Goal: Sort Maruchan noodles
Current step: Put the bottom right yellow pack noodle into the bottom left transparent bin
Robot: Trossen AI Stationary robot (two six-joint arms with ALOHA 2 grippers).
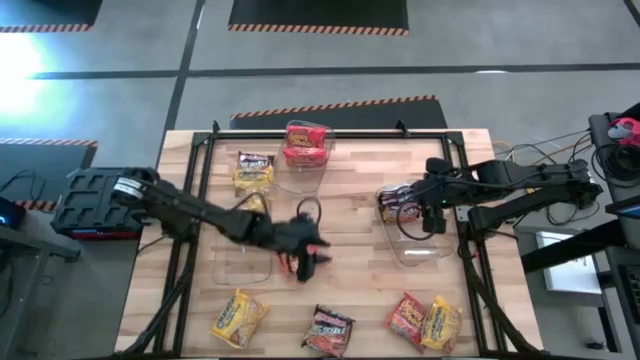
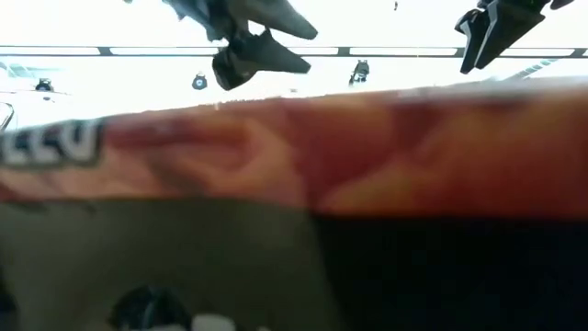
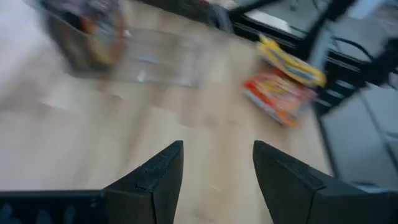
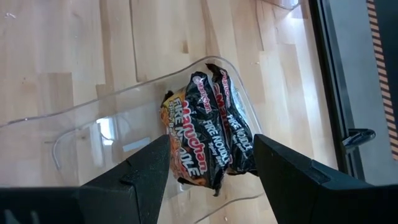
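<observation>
My left gripper (image 1: pixel 308 258) (image 3: pixel 217 146) is open and empty above a red packet at the table's middle. My right gripper (image 1: pixel 432 215) (image 4: pixel 211 140) is open and empty above the right clear bin (image 1: pixel 415 240), which holds dark Maruchan packets (image 4: pixel 208 137) (image 1: pixel 395 203). Loose packets lie flat on the table: a yellow one (image 1: pixel 238 318), a dark one (image 1: pixel 328 330), a red one (image 1: pixel 405 318) (image 3: pixel 277 96) and a yellow one (image 1: pixel 440 325) (image 3: pixel 292 62) near the front edge, and a dark one and a yellow one (image 1: pixel 252 170) at the far left.
A clear bin (image 1: pixel 305 165) at the far middle holds red packets (image 1: pixel 305 140). Another clear bin (image 1: pixel 240 255) stands left of my left gripper. A red packet (image 2: pixel 294 156) lies right against the low camera and fills its view. A black frame (image 1: pixel 200 160) borders the table.
</observation>
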